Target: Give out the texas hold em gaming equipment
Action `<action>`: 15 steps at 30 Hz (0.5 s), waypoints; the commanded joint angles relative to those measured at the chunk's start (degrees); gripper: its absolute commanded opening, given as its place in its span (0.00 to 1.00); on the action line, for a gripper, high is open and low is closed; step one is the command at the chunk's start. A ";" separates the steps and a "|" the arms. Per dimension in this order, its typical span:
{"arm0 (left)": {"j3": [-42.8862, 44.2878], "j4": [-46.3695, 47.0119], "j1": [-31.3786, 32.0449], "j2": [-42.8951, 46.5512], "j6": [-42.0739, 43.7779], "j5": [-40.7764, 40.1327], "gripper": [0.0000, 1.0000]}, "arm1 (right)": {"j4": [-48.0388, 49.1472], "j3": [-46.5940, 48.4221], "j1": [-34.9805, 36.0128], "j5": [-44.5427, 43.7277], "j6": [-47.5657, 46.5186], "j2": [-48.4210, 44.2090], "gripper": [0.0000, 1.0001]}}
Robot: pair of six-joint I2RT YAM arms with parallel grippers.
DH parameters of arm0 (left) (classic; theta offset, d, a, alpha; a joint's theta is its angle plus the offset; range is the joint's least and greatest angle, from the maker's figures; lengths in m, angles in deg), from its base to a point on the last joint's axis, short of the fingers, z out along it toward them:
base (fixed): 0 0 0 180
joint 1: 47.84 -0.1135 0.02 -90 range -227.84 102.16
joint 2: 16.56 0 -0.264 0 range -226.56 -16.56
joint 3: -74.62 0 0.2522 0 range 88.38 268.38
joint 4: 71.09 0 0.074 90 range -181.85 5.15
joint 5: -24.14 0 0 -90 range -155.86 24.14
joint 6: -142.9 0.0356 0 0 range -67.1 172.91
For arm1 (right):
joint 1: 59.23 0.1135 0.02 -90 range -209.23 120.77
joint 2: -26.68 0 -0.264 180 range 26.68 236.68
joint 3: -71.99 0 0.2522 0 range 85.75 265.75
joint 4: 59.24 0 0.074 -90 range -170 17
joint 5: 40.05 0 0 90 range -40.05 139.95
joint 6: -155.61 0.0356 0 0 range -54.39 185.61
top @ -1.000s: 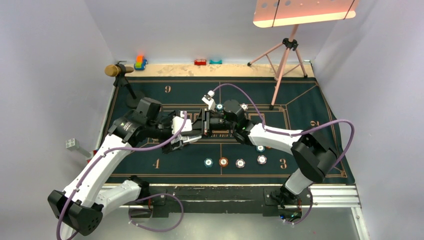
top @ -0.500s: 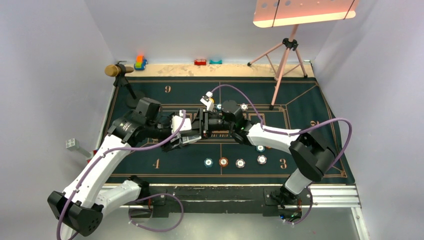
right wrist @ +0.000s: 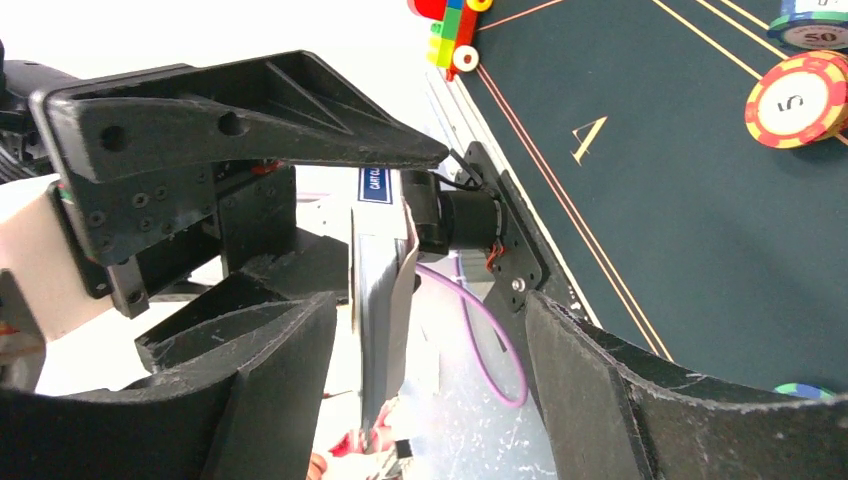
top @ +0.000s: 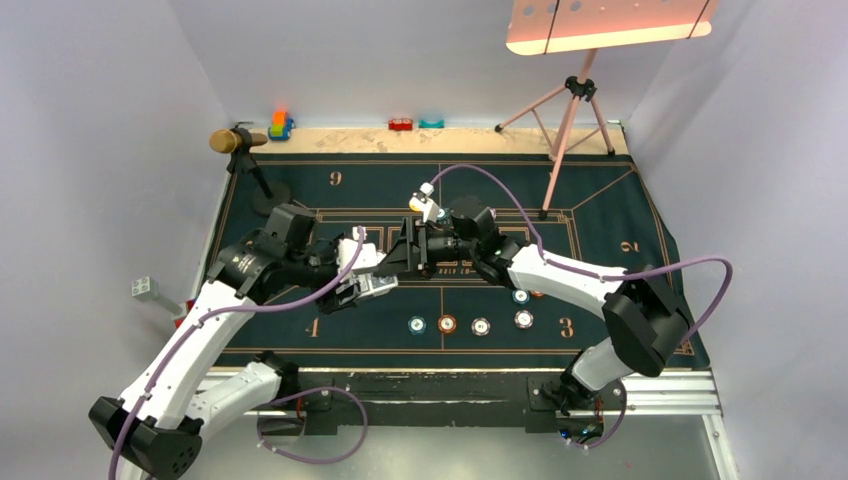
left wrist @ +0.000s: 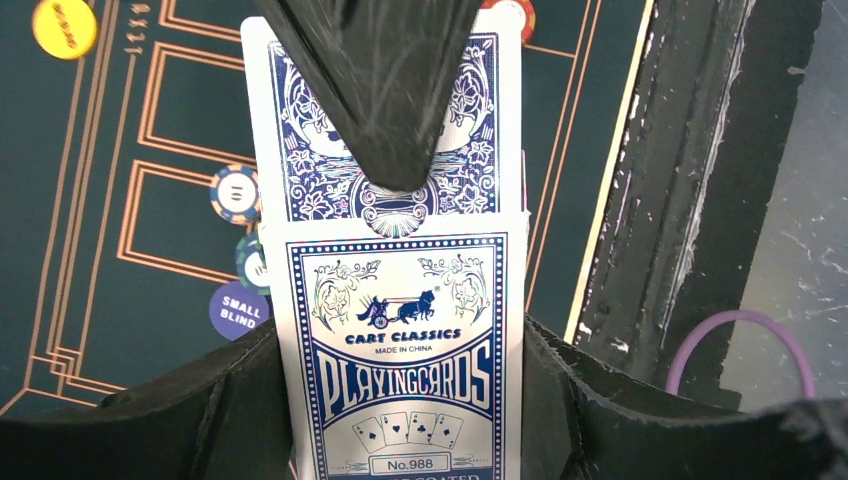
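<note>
Currently found left gripper (top: 375,286) still fairly wide open on a blue Cart Classics playing-card box (left wrist: 400,370), gripping its two long edges, with the lower end of the box seated between the fingers. Noted the box held above the dark green gold-lined mat (top: 300,190), near its centre.

Observed a blue-patterned panel projecting from the upper end of the box in the left wrist view; cannot tell whether flap or card.

Found right gripper (top: 407,250) facing the left one, jaws spread wide to either side of the box. Saw the box edge-on between them in the right wrist view, close by one finger and well apart from the other. Recorded one black right finger (left wrist: 385,90) crossing in front of the projecting panel in the left wrist view; contact there not determinable.

Counted four round chips in a row on the mat on the side nearest the arm bases: teal chip (top: 417,324), orange-brown chip (top: 447,323), then two white-grey striped chips (top: 481,325).

Logged further pieces flat on the mat beside the box in the left wrist view: yellow disc (left wrist: 64,25) and navy SMALL BLIND disc (left wrist: 240,310).

Noted small colourful toys (top: 281,124) along the far table edge, well apart from both grippers.
</note>
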 commanded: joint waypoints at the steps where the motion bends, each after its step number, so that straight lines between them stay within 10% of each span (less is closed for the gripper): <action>1: -0.10 -1.62 0.06 -1.31 0.48 0.67 0.10 | -2.60 2.54 -0.73 0.42 -3.49 -1.77 0.73; 15: -0.85 -0.42 0.08 -1.37 -1.28 0.96 0.10 | -3.69 5.29 -0.17 0.03 -4.59 1.62 0.66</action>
